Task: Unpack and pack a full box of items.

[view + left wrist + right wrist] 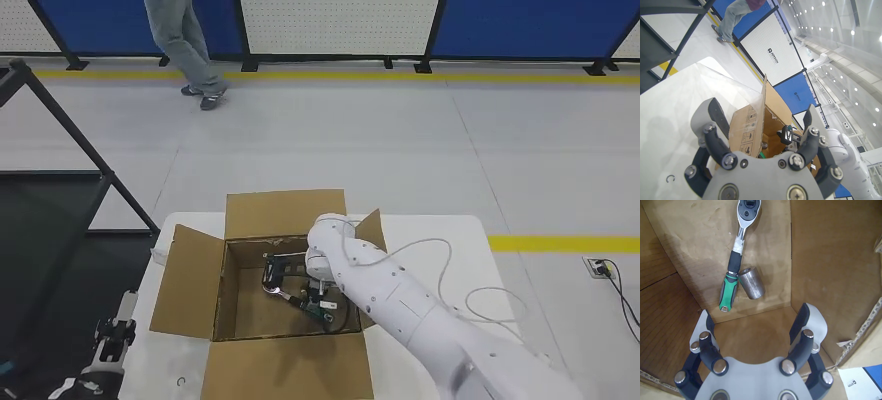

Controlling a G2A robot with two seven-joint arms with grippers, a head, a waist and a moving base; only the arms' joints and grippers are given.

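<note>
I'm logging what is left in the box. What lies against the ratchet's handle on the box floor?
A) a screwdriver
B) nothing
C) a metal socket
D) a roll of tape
C: the right wrist view shows a metal socket on its side against the handle of the ratchet on the floor of the box, ahead of the open right hand.

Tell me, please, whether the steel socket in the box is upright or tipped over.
Tipped over: the socket lies on its side on the box floor, open end touching the ratchet wrench.
</note>
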